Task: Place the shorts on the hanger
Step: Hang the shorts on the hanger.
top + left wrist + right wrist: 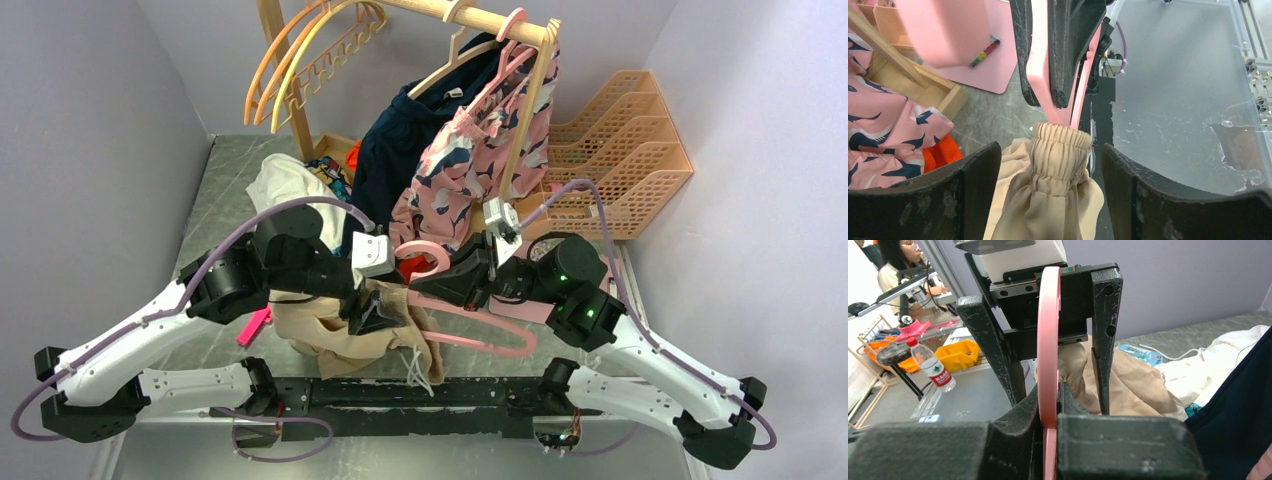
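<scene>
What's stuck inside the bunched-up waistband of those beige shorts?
One arm of the pink hanger enters the shorts at the waistband. How far it reaches inside is hidden by the fabric.

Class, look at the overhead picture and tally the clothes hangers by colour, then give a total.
Pink: 2, the held hanger and the pink hanger on the rail
Orange hangers: 2
Yellow hanger: 1
Cream hanger: 1
Total: 6

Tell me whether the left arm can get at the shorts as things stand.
Probably yes: the left end effector is open with the shorts bunched between its fingers, nothing in between. The right end effector, shut on the hanger, sits just beyond.
</scene>
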`<state>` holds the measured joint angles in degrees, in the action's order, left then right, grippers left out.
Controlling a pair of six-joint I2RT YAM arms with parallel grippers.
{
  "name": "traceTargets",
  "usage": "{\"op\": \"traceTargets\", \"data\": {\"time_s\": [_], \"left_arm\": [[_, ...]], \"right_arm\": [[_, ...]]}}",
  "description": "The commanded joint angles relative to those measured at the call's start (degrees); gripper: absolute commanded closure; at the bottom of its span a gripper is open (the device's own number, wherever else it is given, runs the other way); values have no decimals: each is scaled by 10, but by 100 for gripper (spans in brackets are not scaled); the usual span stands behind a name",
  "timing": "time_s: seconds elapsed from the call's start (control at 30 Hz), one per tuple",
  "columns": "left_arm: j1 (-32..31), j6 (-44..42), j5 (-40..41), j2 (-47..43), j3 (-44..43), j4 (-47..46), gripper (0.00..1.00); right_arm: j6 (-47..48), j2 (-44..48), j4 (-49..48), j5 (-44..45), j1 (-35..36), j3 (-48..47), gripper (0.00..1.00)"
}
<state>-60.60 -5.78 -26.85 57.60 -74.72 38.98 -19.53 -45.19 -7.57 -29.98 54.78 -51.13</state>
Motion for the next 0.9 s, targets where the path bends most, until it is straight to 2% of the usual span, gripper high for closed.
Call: {"op": "traceTargets", "data": {"time_s": [0.0,0.03,0.07,0.1,0.37,0.5,0.67,0.87], "left_arm": [[-2,6,0,-17,-17,-15,20],[-2,7,3,-25,-21,-19,16],[-2,8,5,-34,-25,-22,4],[-2,9,7,-41,-31,-24,0],[-2,-1,57,-75,-64,31,0],[-2,-9,51,-46,-64,85,3],[-2,-15,49,-19,-50,93,7],[-2,-25,34,5,-54,85,26]], "right_arm": [[-16,19,-77,12,2,11,100],[-17,21,-81,13,2,15,100],[-17,23,-86,13,3,18,100],[-18,25,-89,14,3,21,100],[-12,36,-88,11,3,32,100],[-7,36,-82,6,3,29,100],[-4,34,-80,4,3,26,100],[-7,35,-84,-3,3,30,100]]}}
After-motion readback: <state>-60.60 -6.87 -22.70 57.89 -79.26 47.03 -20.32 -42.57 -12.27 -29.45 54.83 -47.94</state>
